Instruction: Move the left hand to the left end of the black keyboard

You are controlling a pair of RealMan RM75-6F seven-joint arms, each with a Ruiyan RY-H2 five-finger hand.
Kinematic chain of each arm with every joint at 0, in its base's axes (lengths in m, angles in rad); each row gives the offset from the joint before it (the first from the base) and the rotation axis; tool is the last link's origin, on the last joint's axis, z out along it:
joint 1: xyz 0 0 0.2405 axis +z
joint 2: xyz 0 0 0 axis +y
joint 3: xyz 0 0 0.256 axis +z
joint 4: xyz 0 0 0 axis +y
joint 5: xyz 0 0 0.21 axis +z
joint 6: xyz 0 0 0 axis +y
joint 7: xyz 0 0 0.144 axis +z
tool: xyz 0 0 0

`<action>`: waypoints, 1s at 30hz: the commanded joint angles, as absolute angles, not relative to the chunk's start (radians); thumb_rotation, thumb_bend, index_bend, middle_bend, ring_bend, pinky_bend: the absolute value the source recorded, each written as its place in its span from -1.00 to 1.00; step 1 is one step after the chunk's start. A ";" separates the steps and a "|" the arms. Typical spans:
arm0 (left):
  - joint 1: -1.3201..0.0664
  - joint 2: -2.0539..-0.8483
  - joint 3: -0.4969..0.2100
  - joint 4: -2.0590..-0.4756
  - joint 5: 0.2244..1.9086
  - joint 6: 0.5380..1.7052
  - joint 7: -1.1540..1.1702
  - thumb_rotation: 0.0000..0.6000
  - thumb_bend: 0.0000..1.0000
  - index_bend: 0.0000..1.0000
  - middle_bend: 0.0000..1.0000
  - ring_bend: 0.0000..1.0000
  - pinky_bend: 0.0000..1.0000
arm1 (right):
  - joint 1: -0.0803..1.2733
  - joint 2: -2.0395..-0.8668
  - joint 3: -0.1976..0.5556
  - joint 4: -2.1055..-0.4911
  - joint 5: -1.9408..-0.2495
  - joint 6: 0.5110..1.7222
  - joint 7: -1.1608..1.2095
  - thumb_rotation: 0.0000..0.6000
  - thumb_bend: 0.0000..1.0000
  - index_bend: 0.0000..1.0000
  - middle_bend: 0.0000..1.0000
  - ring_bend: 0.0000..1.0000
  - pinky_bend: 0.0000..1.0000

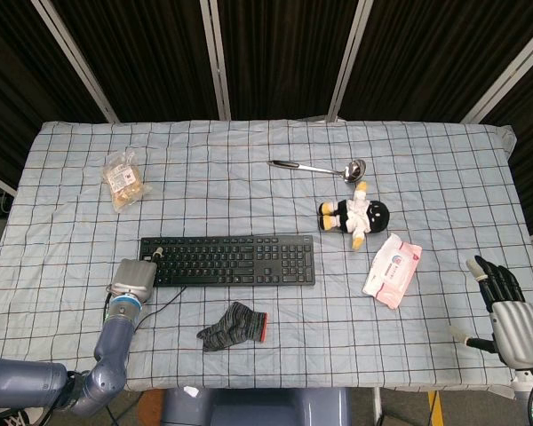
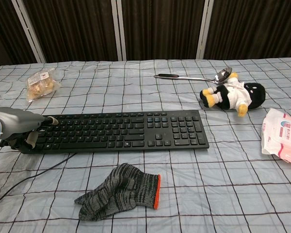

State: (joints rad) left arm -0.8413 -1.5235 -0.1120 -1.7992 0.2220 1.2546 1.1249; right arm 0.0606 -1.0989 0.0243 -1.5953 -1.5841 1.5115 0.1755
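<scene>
The black keyboard [image 1: 231, 260] lies across the middle of the checked cloth, with its cable trailing off the left end toward the front edge. My left hand [image 1: 133, 278] sits at the keyboard's left end, low over the cloth. In the chest view the left hand [image 2: 19, 127] has its fingers curled under, and one fingertip [image 2: 52, 119] reaches onto the keyboard [image 2: 119, 131] at its top left corner. It holds nothing. My right hand [image 1: 506, 315] hovers off the table's front right corner with fingers apart and empty; the chest view does not show it.
A grey knit glove [image 2: 119, 191] lies in front of the keyboard. A snack bag [image 1: 124, 177] is at the back left. A ladle [image 1: 320, 167], a plush penguin [image 1: 355, 214] and a pink wipes pack [image 1: 393, 269] sit to the right.
</scene>
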 commanded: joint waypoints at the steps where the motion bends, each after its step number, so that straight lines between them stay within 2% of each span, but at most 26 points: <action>1: -0.844 -1.524 -0.110 -1.795 0.218 1.254 1.120 1.00 1.00 -1.00 0.69 0.55 0.18 | 0.060 -1.099 0.024 -1.596 -1.585 1.512 0.175 1.00 -0.90 -1.00 -1.00 -1.00 -1.00; 16: -0.848 -1.489 -0.092 -1.845 0.253 1.268 1.084 1.00 1.00 -1.00 0.69 0.55 0.18 | 0.060 -1.098 0.023 -1.595 -1.584 1.511 0.172 1.00 -0.90 -1.00 -1.00 -1.00 -1.00; 19: -0.837 -1.454 -0.093 -1.904 0.302 1.288 1.051 1.00 1.00 -1.00 0.67 0.53 0.16 | 0.060 -1.098 0.023 -1.594 -1.584 1.511 0.172 1.00 -0.90 -1.00 -1.00 -1.00 -1.00; 22: -0.812 -1.403 -0.079 -1.971 0.405 1.316 1.001 1.00 1.00 -1.00 0.54 0.41 0.05 | 0.060 -1.097 0.024 -1.594 -1.583 1.511 0.171 1.00 -0.90 -1.00 -1.00 -1.00 -1.00; 25: -0.765 -1.349 -0.040 -2.026 0.560 1.368 0.939 1.00 0.88 -1.00 0.19 0.10 -0.15 | 0.059 -1.097 0.023 -1.594 -1.583 1.511 0.168 1.00 -0.90 -1.00 -1.00 -1.00 -1.00; 27: -0.718 -1.313 0.001 -2.061 0.678 1.415 0.884 1.00 0.56 -1.00 -0.35 -0.32 -0.34 | 0.059 -1.098 0.023 -1.594 -1.584 1.512 0.166 1.00 -0.90 -1.00 -1.00 -1.00 -1.00; 29: -0.673 -1.284 0.041 -2.088 0.772 1.453 0.836 1.00 0.21 -1.00 -0.81 -0.68 -0.56 | 0.058 -1.099 0.022 -1.592 -1.584 1.513 0.164 1.00 -0.90 -1.00 -1.00 -1.00 -1.00; 30: -0.652 -1.269 0.061 -2.099 0.814 1.471 0.818 1.00 0.01 -1.00 -0.95 -0.85 -0.70 | 0.058 -1.100 0.023 -1.592 -1.584 1.513 0.163 1.00 -0.90 -1.00 -1.00 -1.00 -1.00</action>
State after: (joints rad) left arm -0.7385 -1.3420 -0.0158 -2.0285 0.6535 1.3888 0.9132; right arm 0.0582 -1.0995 0.0226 -1.5924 -1.5839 1.5127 0.1634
